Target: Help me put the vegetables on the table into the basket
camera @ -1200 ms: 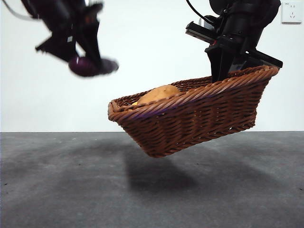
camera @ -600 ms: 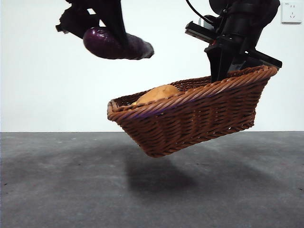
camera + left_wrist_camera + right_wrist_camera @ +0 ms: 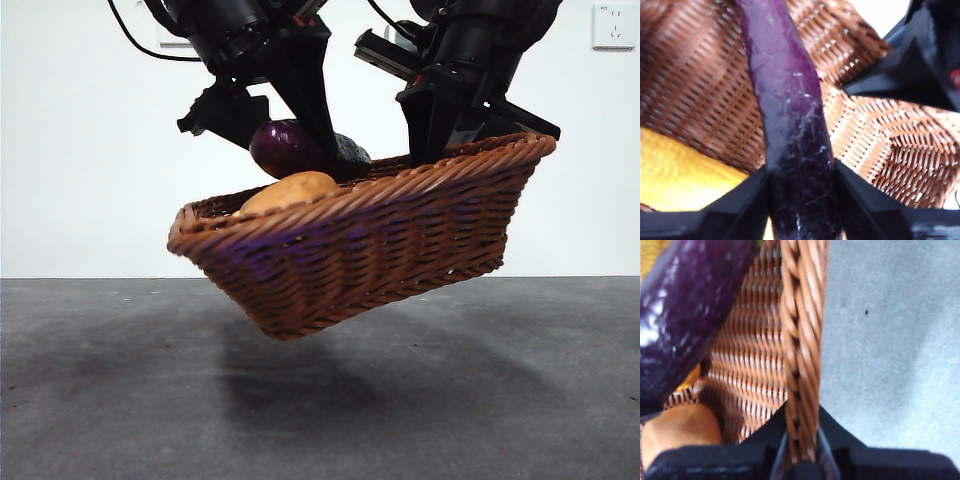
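1. Left gripper (image 3: 300, 150), clamped on eggplant (image 3: 290, 147), has swung over basket (image 3: 380, 240), which shifted toward it.
2. Right gripper (image 3: 802, 462) pinches the lifted basket's rim.
3. Potato (image 3: 288, 190), corn (image 3: 680, 175) inside; release remains.

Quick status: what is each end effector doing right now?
Left end effector: closed on the eggplant, above the basket.
Right end effector: closed on the basket rim, holding the basket tilted, clear of the table.
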`<state>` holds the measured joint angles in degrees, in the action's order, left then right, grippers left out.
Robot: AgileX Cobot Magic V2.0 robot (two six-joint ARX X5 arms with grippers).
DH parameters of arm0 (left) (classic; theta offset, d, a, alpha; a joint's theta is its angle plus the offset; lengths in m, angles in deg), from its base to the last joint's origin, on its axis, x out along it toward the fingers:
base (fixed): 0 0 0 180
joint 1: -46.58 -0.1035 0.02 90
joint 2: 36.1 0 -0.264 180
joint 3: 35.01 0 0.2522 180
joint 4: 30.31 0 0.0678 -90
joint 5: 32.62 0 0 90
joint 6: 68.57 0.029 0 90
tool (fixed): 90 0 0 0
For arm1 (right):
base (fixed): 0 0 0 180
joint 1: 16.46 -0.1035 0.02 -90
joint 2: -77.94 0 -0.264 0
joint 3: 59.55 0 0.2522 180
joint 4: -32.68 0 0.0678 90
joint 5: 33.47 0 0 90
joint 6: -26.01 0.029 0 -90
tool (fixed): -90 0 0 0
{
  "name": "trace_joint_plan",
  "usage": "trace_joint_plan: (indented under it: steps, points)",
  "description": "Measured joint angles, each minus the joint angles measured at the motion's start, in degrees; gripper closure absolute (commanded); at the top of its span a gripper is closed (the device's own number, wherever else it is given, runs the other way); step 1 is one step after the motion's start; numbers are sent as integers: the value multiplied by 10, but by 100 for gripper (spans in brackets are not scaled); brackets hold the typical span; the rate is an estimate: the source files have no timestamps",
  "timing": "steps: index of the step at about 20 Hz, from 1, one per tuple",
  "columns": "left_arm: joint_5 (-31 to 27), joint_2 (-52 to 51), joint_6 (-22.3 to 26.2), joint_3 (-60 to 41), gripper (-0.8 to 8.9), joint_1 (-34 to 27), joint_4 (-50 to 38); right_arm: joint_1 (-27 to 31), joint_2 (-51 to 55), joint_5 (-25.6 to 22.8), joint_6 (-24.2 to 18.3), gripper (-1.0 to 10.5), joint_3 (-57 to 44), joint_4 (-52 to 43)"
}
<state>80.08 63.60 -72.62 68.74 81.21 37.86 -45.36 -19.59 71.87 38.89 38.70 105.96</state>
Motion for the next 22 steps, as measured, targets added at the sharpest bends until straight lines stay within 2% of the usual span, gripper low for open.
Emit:
trace_joint_plan:
  steps: [6,9,15,20,21,22]
  points:
    - [0,0,0,0,240,2,1,1,0,1,0,955,0,-2]
    - [0,-16,12,0,240,-5,32,1,0,-1,0,955,0,-3]
    - [0,-147,61,0,240,-7,119,32,0,-9,-8,955,0,-20]
    - [-1,-274,65,0,253,-7,183,101,0,-9,-50,955,0,-20]
    - [-2,-303,65,0,289,-7,197,120,0,-4,-61,955,0,-22]
    - [-2,-331,64,0,419,-7,210,140,0,2,-73,955,0,-22]
